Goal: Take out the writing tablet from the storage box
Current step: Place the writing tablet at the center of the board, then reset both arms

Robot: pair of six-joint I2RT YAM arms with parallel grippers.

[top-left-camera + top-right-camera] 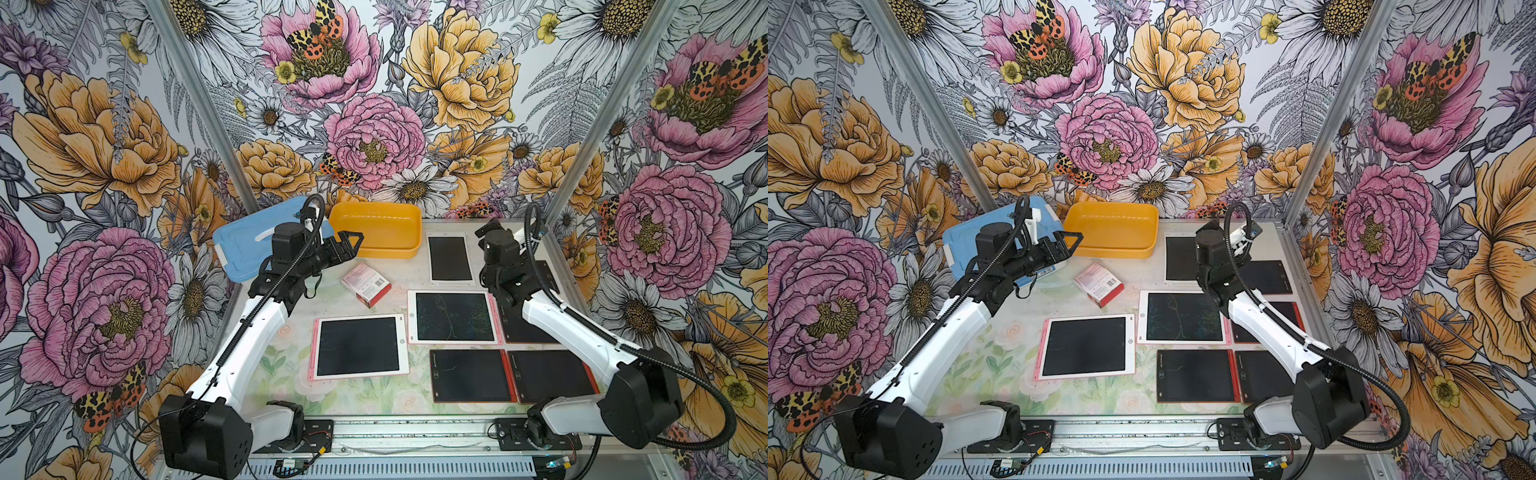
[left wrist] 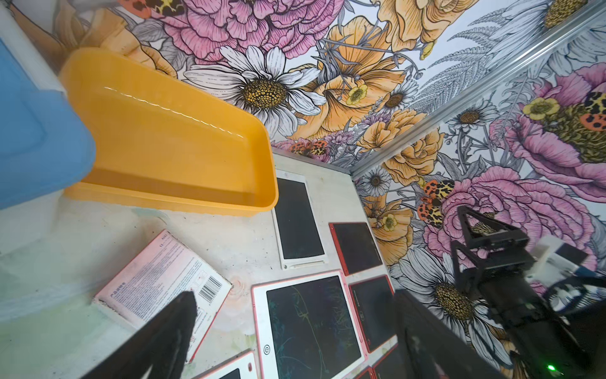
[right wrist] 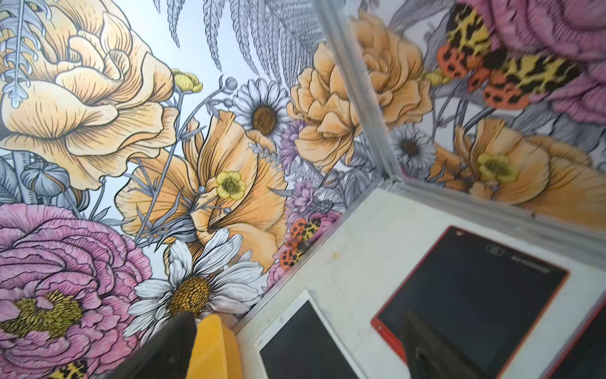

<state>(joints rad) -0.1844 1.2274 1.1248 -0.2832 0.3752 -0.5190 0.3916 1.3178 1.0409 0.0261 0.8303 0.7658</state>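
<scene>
Writing tablets (image 1: 451,258) are lying beside the storage box (image 1: 376,249), carton (image 1: 365,284) near it; right arm (image 1: 555,318) is partly hiding one; left gripper (image 1: 350,242) and right gripper (image 3: 300,316) are gaping.

My left arm (image 1: 259,328) and right arm (image 1: 557,320) wear smooth white shells on the long links, with blocky black housings at shoulder, elbow and wrist. A ribbed black cable (image 1: 293,263) follows each arm (on the right it bulges out in a wide loop). My left claw (image 1: 348,244) and right claw (image 2: 459,229) are matte black, their fingers open triangular frames. Each wrist carries a small white camera mount (image 1: 1034,219). My black base plates (image 1: 318,430) are screwed down and trail thin red and black wires.
</scene>
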